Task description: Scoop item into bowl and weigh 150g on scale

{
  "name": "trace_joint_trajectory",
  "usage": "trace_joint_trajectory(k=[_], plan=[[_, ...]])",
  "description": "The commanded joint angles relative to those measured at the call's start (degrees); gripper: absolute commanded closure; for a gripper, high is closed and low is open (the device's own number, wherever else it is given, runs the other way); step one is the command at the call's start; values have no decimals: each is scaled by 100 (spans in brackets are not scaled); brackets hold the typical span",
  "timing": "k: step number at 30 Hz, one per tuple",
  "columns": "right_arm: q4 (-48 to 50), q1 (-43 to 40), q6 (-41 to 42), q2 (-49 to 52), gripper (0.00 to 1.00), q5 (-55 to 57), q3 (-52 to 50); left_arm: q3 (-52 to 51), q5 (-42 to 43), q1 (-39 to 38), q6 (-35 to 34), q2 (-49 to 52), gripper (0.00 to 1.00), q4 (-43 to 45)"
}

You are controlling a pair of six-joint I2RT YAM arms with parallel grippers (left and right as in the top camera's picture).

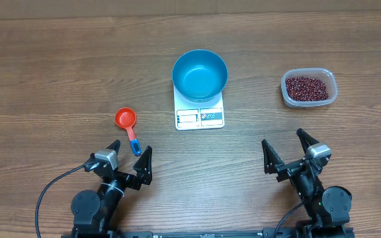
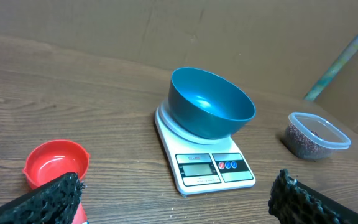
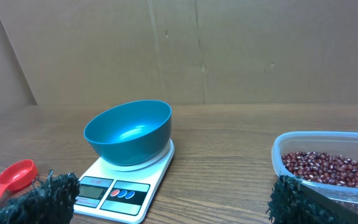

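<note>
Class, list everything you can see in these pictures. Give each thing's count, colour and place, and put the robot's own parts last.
bowl: one, bright blue, empty, standing on the scale
scale: one, white, middle of the table
beans: many, dark red-brown, heaped in the tub
tub: one, clear plastic, right of the scale
scoop: one, red with a blue handle, left of the scale
table: one, brown wood, under everything
cardboard wall: one, tan, behind the table
left pincer: one, black, open, near edge, by the scoop's handle
right pincer: one, black, open, near edge, holding nothing
</note>
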Motion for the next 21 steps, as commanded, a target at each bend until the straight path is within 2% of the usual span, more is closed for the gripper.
trace_joint_trajectory(k=[1,21], plan=[[15,28,-2,-44,0,0,-61,-35,-44,-39,-7,-68,0,20],[15,28,-2,-44,0,0,-61,-35,-160,-37,-11,-68,0,55]])
